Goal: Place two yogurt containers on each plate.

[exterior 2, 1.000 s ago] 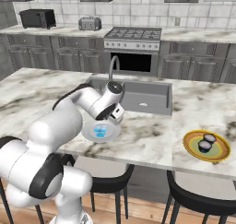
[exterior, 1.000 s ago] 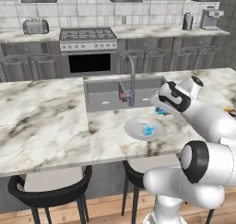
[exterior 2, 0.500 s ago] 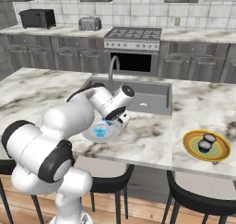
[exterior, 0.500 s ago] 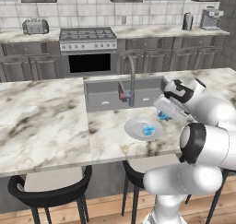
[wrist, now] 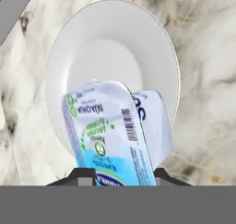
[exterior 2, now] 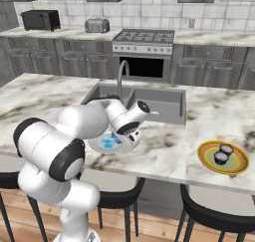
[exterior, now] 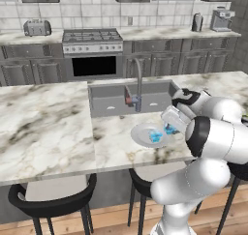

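Observation:
My gripper (wrist: 122,176) is shut on a light blue yogurt container (wrist: 109,134), held just above the near rim of the grey-white plate (wrist: 110,48). A second light blue yogurt container (wrist: 156,122) lies on that plate right behind the held one. From the left base view, the gripper (exterior: 170,126) hangs at the right edge of the plate (exterior: 141,133), with the resting container (exterior: 155,136) beside it. At the counter's right end, the orange-rimmed plate (exterior 2: 238,167) carries two dark yogurt containers (exterior 2: 226,149) (exterior 2: 220,158).
The sink (exterior: 111,101) and its faucet (exterior: 138,81) lie just behind the white plate. Marble counter stretches wide to the left (exterior: 43,127). Black stools (exterior: 53,200) stand under the counter's front edge.
The hand has come down and toward the counter's front edge with the light blue container, from above the plate's right side to just over its rim. The plates and other containers have not moved.

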You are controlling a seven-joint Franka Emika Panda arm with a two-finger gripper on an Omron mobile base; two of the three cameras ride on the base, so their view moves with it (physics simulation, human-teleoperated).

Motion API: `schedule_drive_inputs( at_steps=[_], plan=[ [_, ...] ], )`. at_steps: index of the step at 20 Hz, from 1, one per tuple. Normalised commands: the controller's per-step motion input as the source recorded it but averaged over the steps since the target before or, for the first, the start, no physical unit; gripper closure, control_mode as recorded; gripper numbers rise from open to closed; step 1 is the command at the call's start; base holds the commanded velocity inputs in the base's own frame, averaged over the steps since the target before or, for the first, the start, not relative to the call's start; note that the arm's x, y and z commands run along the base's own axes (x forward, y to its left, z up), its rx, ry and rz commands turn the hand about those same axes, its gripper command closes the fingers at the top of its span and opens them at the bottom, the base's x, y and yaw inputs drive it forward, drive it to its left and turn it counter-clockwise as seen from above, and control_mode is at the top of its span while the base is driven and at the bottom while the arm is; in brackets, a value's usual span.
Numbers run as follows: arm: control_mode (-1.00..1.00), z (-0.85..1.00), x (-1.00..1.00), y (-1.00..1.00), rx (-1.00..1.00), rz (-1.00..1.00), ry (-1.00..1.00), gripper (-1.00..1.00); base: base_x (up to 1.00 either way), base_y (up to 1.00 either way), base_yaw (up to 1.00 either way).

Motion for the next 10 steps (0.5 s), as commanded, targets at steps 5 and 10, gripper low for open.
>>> schedule_drive_inputs(
  at_steps=[5, 10],
  plan=[
    [-1.0, -0.29, 0.0, 0.01, 0.01, 0.0, 0.06, 1.0, 0.0, 0.0, 0.0],
    [-1.0, -0.24, 0.0, 0.02, 0.0, 0.0, 0.01, 1.0, 0.0, 0.0, 0.0]
  ],
)
